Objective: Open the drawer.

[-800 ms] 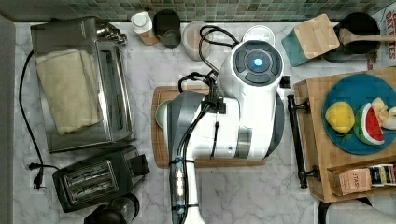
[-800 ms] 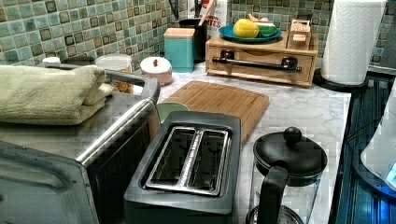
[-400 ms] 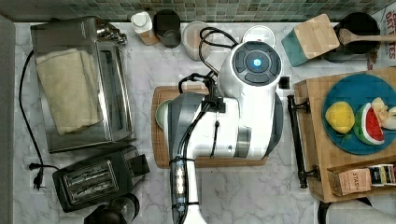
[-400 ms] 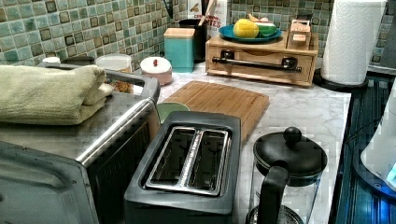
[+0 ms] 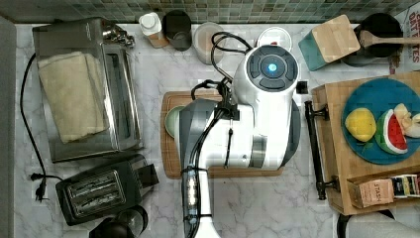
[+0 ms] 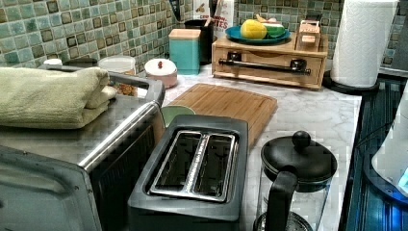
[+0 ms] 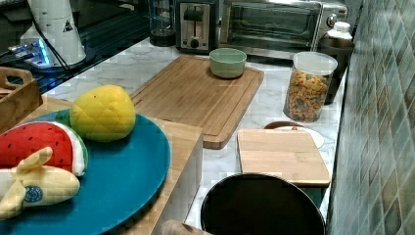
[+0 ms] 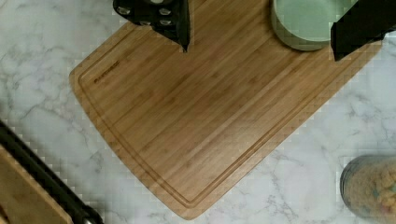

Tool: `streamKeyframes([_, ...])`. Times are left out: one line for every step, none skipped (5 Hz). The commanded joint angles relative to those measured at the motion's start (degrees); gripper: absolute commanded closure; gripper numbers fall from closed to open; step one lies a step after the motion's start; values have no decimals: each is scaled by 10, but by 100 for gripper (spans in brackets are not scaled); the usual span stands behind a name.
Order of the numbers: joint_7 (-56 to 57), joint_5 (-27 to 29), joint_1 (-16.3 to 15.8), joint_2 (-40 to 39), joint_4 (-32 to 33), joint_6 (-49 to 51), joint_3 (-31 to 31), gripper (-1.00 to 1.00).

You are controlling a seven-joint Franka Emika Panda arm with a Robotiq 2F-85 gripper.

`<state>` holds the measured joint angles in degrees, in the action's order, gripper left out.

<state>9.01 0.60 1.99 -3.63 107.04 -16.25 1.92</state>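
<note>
Kitchen setting. A marble-patterned counter (image 5: pixel 148 89) meets a wall of green mosaic tile (image 6: pixel 72 29). Along the counter's edge stand a toaster oven (image 5: pixel 84 89), a two-slot toaster (image 6: pixel 192 168) and a French press (image 6: pixel 296 183). A cutting board (image 7: pixel 195 95) occupies the middle; a pasta jar (image 7: pixel 309 87) and paper towel roll (image 6: pixel 365 41) sit near the wall.

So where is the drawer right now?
The drawer sits at the left view's far end, between the teal box and the paper towel roll.
</note>
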Motion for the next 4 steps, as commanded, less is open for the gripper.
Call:
streamKeyframes([281, -30, 20, 40, 46, -26, 16, -100])
streamKeyframes([365, -45, 29, 46, 65, -45, 27, -100])
streamKeyframes([414, -86, 33, 69, 119, -105, 39, -100])
streamKeyframes([447, -104, 48, 89, 164, -155, 47, -100])
